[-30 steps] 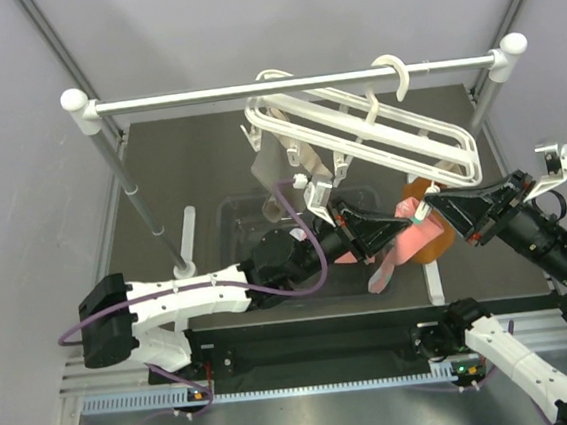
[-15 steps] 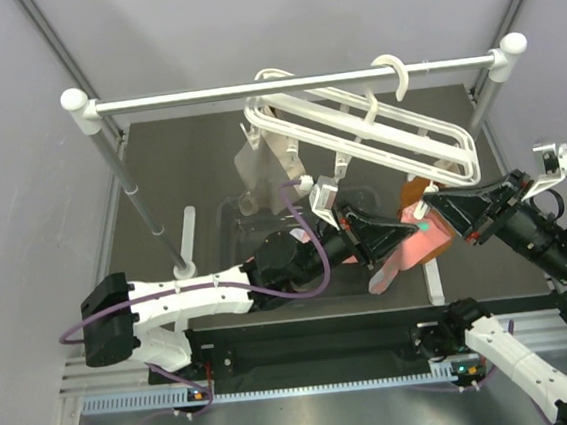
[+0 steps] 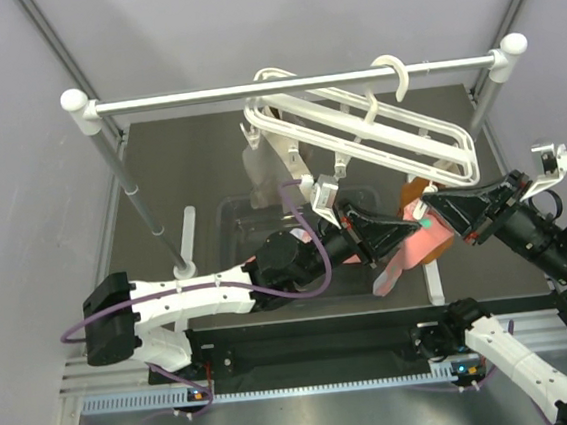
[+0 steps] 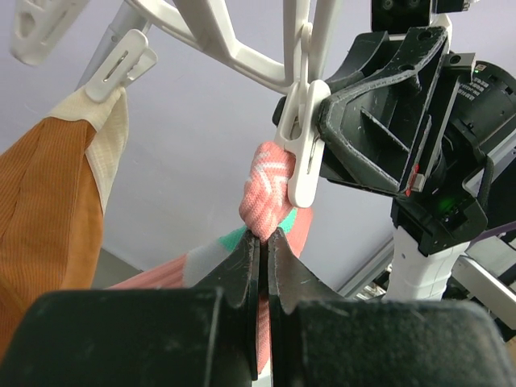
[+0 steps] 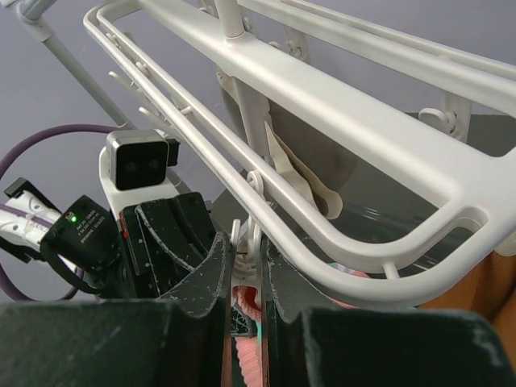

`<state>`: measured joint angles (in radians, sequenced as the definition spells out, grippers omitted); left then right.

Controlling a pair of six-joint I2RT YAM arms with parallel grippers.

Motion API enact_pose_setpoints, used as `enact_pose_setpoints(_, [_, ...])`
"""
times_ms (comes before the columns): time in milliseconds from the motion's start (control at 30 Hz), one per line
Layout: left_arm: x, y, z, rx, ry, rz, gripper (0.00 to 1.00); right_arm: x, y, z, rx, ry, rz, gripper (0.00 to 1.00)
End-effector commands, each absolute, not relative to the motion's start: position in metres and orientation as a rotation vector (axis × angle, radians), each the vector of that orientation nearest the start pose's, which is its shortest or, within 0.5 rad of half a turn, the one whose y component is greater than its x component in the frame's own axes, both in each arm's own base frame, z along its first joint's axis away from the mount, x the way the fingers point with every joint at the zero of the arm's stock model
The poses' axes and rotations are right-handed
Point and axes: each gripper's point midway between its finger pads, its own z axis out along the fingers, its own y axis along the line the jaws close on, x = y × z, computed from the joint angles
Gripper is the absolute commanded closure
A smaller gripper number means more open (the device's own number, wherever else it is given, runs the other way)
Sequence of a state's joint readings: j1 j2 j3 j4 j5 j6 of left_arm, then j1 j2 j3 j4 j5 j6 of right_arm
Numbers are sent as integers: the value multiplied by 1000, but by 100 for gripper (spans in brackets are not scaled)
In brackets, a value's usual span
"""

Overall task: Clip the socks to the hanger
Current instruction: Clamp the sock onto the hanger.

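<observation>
Your left gripper (image 4: 264, 242) pinches the ribbed salmon-pink sock (image 4: 266, 181) at a smooth white plastic clip (image 4: 303, 153). Your right gripper (image 5: 247, 262) clamps that clip under the white double-rail hanger (image 5: 347, 125).

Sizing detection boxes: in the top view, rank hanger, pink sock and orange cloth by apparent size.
1. hanger
2. pink sock
3. orange cloth, only a sliver shows, so its real size is unsure
</observation>
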<state>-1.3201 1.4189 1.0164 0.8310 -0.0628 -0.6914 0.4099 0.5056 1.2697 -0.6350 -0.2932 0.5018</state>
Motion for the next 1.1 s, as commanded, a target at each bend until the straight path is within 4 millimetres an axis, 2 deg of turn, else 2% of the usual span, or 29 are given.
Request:
enact_pose_setpoints(0, [98,-449,454,281,1135,-1798,100,118,132,445,-195,1525,970,100])
enact_pose_setpoints(133, [97,-450,454,284,1136,-1796,100,116,130,446,-189,1518,966,95])
enact_pose_setpoints(200, [97,-451,454,286,1136,-1799,100,116,129,446,-186,1519,963,87])
enact_pose_setpoints(267, [97,-453,453,290,1138,-1797,100,115,128,446,-187,1522,962,84])
enact_pose_setpoints(300, [98,-454,453,289,1140,-1796,100,114,128,446,-185,1525,961,77])
enact_pose_setpoints(367, [98,-457,453,292,1145,-1794,100,112,127,448,-187,1523,956,70])
enact_pose_setpoints(467, [98,-459,452,300,1154,-1787,100,109,121,452,-176,1514,932,55])
enact_pose_setpoints(500, [99,-458,451,296,1159,-1783,100,109,118,451,-168,1522,915,43])
enact_pose_setpoints(600, [100,-459,449,304,1162,-1765,100,106,112,449,-157,1531,882,25])
enact_pose_setpoints(700, [102,-459,449,302,1164,-1751,100,101,106,448,-157,1542,857,15])
enact_pose_setpoints(800, [104,-464,448,313,1180,-1733,100,93,100,448,-156,1546,837,9])
enact_pose_setpoints(867, [105,-469,452,327,1190,-1717,85,89,94,448,-145,1550,813,7])
enact_pose_setpoints(900, [107,-475,444,354,1246,-1687,77,88,89,440,-134,1583,778,6])
enact_pose_setpoints(933, [108,-477,451,370,1256,-1668,62,85,84,440,-131,1585,758,6])
enact_pose_setpoints(967, [109,-479,450,388,1281,-1643,56,85,79,437,-116,1598,727,6])
enact_pose_setpoints(1000, [110,-482,438,422,1345,-1600,51,83,74,429,-118,1629,696,6])
enact_pose_setpoints(1067, [113,-479,439,432,1352,-1559,45,77,69,421,-124,1638,672,7])
